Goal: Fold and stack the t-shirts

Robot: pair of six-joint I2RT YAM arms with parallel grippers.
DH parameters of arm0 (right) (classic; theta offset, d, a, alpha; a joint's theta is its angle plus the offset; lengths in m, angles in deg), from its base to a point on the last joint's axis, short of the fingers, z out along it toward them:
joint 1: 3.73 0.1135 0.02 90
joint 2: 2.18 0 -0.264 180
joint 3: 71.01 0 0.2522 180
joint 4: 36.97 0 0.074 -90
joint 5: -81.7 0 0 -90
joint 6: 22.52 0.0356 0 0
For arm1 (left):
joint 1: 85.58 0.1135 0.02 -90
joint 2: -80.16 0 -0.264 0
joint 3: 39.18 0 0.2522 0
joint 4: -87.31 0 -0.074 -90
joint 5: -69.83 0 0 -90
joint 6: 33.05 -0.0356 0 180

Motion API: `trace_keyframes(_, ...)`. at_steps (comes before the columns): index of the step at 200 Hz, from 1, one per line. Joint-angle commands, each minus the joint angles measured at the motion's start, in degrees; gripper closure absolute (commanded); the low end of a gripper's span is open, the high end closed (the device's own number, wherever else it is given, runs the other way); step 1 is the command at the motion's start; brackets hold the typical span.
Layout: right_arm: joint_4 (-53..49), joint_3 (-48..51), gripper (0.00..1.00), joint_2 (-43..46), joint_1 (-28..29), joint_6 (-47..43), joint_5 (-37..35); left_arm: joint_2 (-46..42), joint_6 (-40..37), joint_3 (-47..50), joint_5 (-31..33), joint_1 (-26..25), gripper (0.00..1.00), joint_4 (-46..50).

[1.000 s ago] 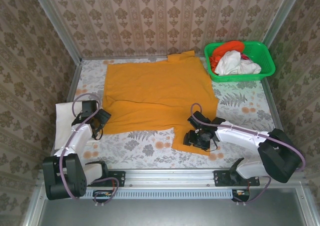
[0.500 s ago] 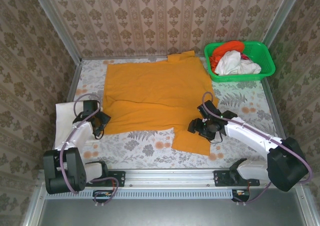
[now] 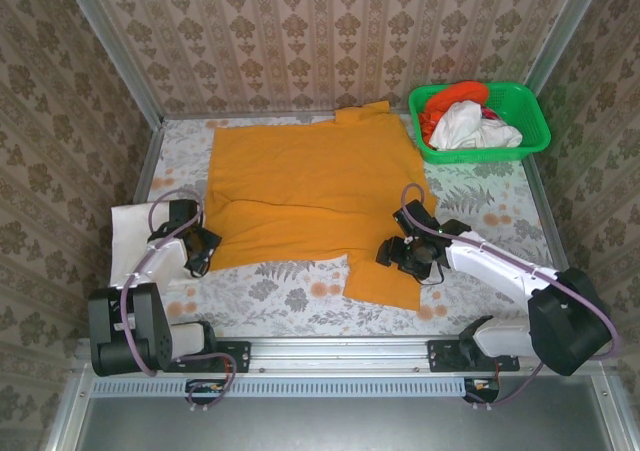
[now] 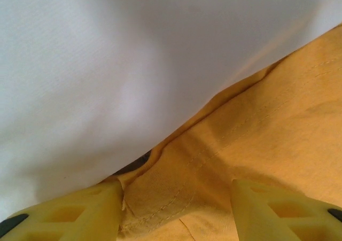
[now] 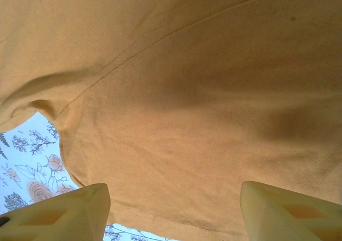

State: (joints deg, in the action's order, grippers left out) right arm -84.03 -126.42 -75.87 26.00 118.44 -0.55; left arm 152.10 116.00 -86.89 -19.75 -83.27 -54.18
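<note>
Amber-orange soft fabric short-sleeved t-shirt lies spread flat over the middle of the floral-print table cover, one sleeve reaching the far edge and the other trailing toward the near right. Some folds along its near hem; otherwise smooth. Left gripper sits low at the shirt's near left corner. In the left wrist view its yellow fingers stand well apart with the stitched orange hem lying between them, nothing pinched. A piece of white fabric lies flat at the table's left edge, touching or just overlapping that corner of the orange shirt. Whether it is a folded shirt cannot be told. Right gripper is over the near right sleeve, close above the cloth. Its yellow fingers are spread wide, orange fabric across the gap between them and a strip of floral cover showing past the sleeve hem at lower left. Contact with the fabric cannot be judged. Green plastic lattice basket stands at the far right corner of the table, just beside the shirt's far sleeve. It holds a crumpled white t-shirt toward the front and a red-orange t-shirt bunched behind it, both unfolded.
</note>
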Motion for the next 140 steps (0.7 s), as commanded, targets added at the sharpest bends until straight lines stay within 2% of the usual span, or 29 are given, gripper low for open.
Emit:
trace_keyframes(1,-0.1,0.2,0.34,-0.7,-0.4,-0.7,-0.9,-2.8,1.1,-1.3,2.8,-0.1,0.37,5.4)
trace_keyframes(27,0.4,0.2,0.34,-1.4,-0.4,-0.9,-0.7,-7.9,0.2,-3.2,11.0,-2.6,0.33,11.0)
trace_keyframes(36,0.5,0.0,0.34,-1.7,-0.5,-1.1,-0.6,-8.6,1.1,-3.7,12.0,-3.9,0.33,12.2)
trace_keyframes(61,0.5,-0.7,0.34,-2.7,-0.5,-1.7,-0.2,-8.4,7.0,-1.9,8.2,-5.0,0.33,10.3)
trace_keyframes(81,0.7,-0.8,0.34,-3.0,-0.4,-2.1,0.2,-6.6,10.4,-0.7,7.6,-5.4,0.35,8.0)
trace_keyframes(140,2.4,1.1,0.33,-3.4,-0.5,-1.2,0.5,-0.4,9.8,-2.2,7.1,-5.2,0.41,4.4)
